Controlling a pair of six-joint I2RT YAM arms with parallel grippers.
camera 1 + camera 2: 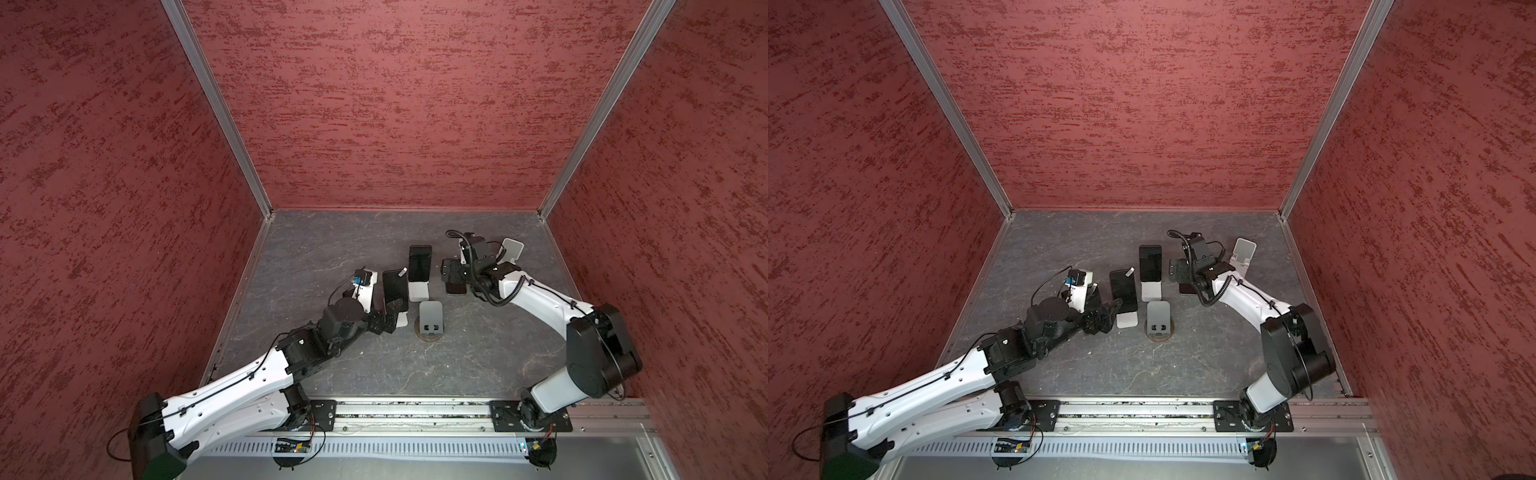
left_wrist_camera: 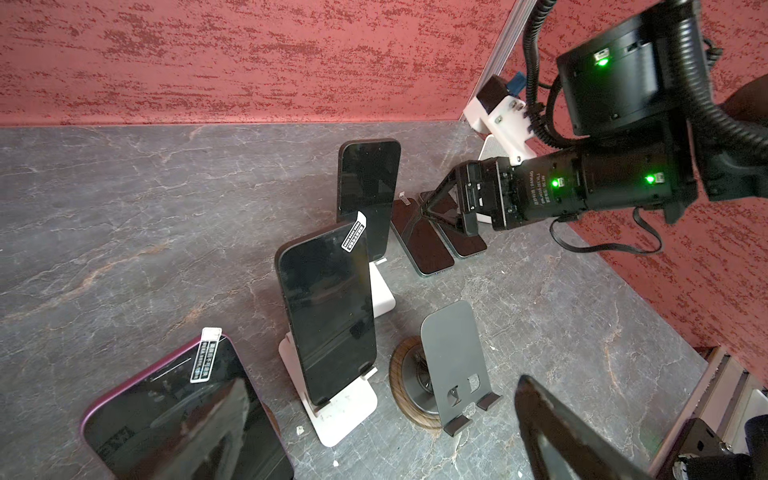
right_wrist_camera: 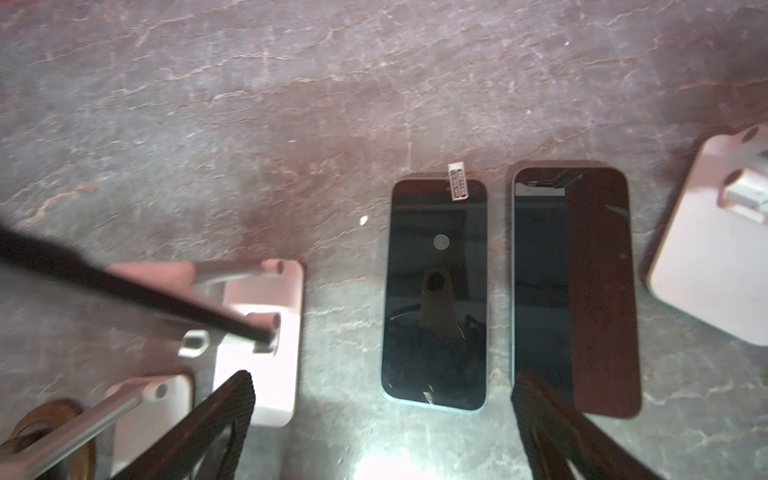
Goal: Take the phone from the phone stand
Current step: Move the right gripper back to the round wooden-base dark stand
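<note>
1. While the left gripper (image 1: pixel 385 321) gapes at its widest and holds nothing, it hangs high at 9 o'clock of the grey stand (image 1: pixel 431 313), by the near white stand (image 2: pixel 351 409). It does not touch that stand's foot.
2. The grey stand carries no phone and sits on a wooden disc (image 2: pixel 401 382), just beside the near white stand.
3. The near phone (image 1: pixel 395 289) leans on its white stand at 10 o'clock of the grey stand. A purple phone (image 2: pixel 166 415) lies at its 9 o'clock.
4. At 1 o'clock the right gripper (image 3: pixel 384 376) hangs wide open and empty over a labelled flat phone (image 3: pixel 436 291) and a second flat phone (image 3: pixel 573 291), which lie side by side on the table (image 1: pixel 332 249).
5. At 12 o'clock the far phone (image 1: pixel 419 262) stands on the far white stand (image 1: pixel 418 291).
6. Farthest off, at 2 o'clock, stands an empty white stand (image 1: pixel 512 248).
</note>
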